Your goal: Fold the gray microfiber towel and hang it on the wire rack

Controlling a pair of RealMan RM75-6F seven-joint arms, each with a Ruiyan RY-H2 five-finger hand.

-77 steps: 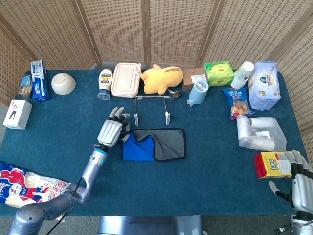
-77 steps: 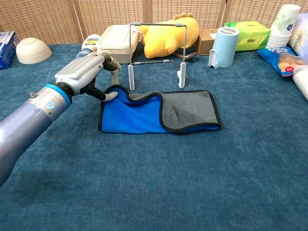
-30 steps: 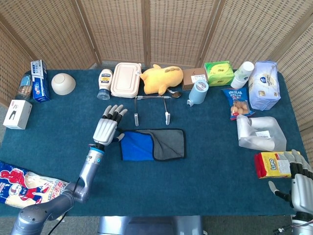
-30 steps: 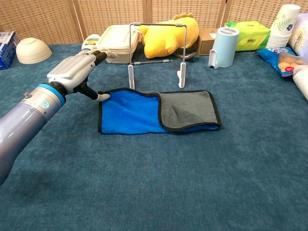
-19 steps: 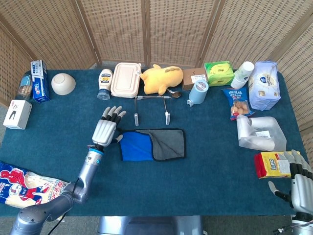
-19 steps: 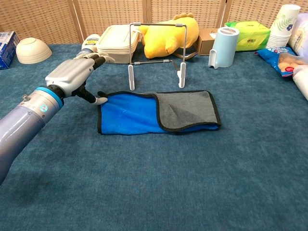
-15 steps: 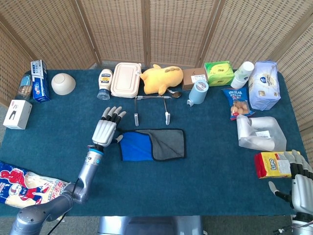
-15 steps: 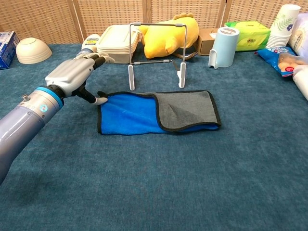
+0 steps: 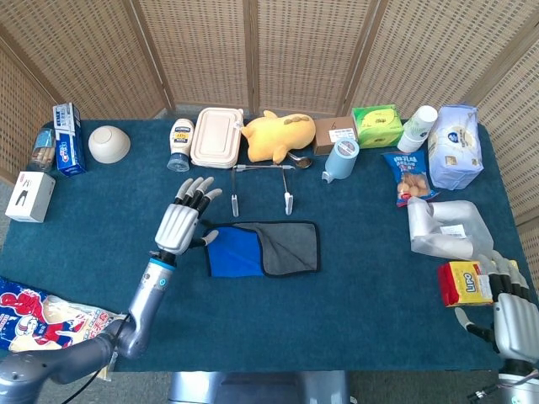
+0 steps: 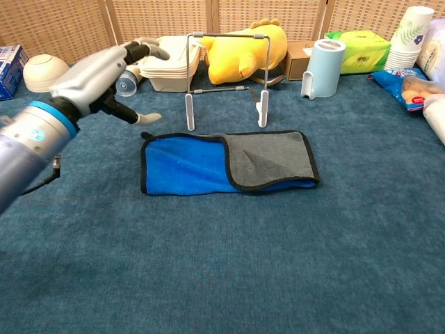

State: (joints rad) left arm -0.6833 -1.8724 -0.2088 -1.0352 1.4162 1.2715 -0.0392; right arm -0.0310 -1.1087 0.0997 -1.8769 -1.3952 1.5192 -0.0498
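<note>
Woven wicker screens close off the far side of a table (image 9: 354, 328) covered in dark teal cloth. Near its middle lies the towel (image 9: 263, 248), flat on the cloth, its blue face up on the left and a gray flap turned over on the right; the chest view shows the black trim and a slight pucker in the gray part (image 10: 268, 158). Just beyond it stands the wire rack (image 10: 226, 78), upright on its white feet, apart from the towel. From the head view the rack (image 9: 260, 185) reads only as thin bars, while the chest view shows its full frame.

The left hand (image 9: 180, 223) is released, fingers spread and holding nothing, hovering just left of the towel's left edge; in the chest view the same hand (image 10: 111, 76) sits raised above the cloth, thumb pointing toward the towel without touching it. The right hand (image 9: 509, 316) appears only in the head view, at the near right corner beside a yellow snack pack (image 9: 465, 283), fingers apart and empty.

Along the far edge sit a yellow plush toy (image 9: 280, 135), a lidded container (image 9: 216, 136) and a white bowl (image 9: 109, 143).
</note>
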